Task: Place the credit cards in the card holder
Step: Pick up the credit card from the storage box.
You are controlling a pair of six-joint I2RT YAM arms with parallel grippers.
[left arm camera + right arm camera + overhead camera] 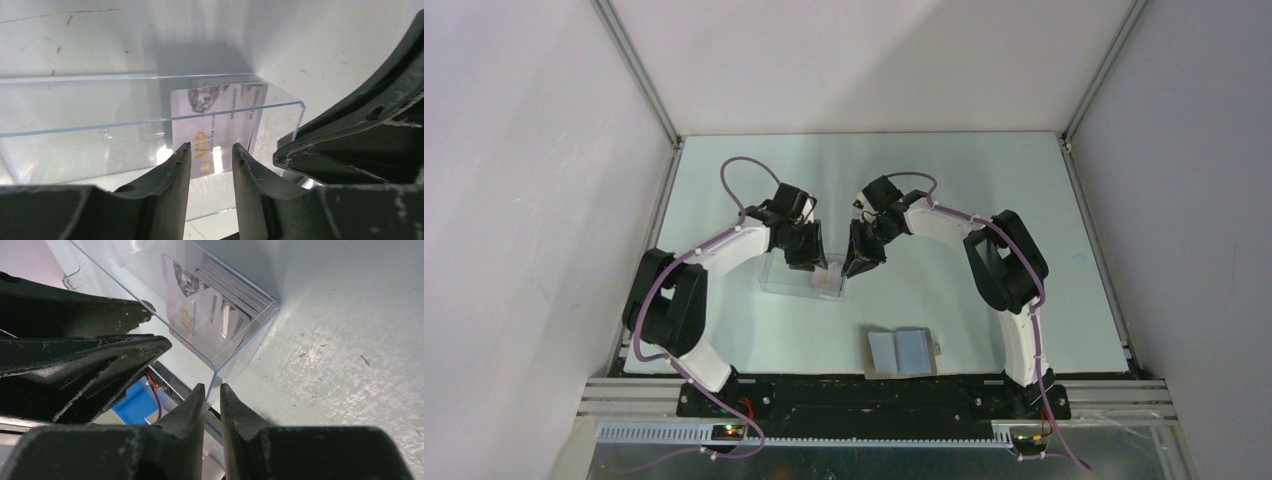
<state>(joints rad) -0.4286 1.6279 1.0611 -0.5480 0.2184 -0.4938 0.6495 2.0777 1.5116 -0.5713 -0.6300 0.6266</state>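
The credit cards (216, 117) stand on edge as a stack in the right end of a clear plastic box (75, 107); the front one carries yellow "VIP" print. My left gripper (211, 148) hangs over that end with its fingers apart and nothing between them. My right gripper (211, 388) is slightly open around the box's thin corner wall (214, 371), just beside the cards (220, 307). In the top view both grippers meet at the box (789, 272), left gripper (809, 258) and right gripper (860, 262). The card holder (901, 352) lies open, blue lining up, near the front edge.
The right gripper's dark fingers (360, 145) crowd the right side of the left wrist view, close to the box end. The left gripper's fingers (90, 357) fill the left of the right wrist view. White walls and metal frame posts bound the table (984, 190).
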